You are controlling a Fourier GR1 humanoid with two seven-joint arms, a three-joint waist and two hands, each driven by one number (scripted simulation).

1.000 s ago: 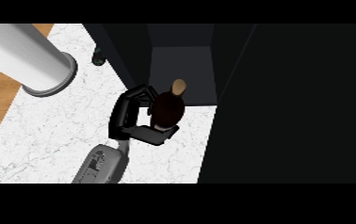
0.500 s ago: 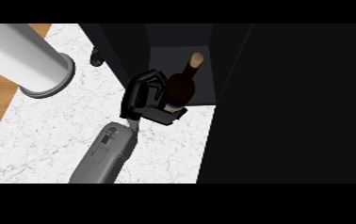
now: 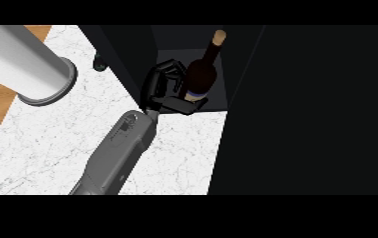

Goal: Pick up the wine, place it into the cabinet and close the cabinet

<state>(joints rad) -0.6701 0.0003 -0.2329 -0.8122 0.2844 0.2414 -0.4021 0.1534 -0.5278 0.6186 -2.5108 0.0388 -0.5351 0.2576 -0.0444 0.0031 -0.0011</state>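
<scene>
Dark-glass wine bottle sits in mouth of open black cabinet, cork-coloured top leaning toward back wall. Base hidden behind thumb, so cannot tell whether it rests on cabinet floor. Left robot hand clenched round bottle's lower body, fingers curled at its left side; black on black, hard to separate. Grey forearm crosses white marble surface from lower edge. Pale grey cylinder at left, cut off by edge. Small dark object beside cabinet wall, unidentifiable.
</scene>
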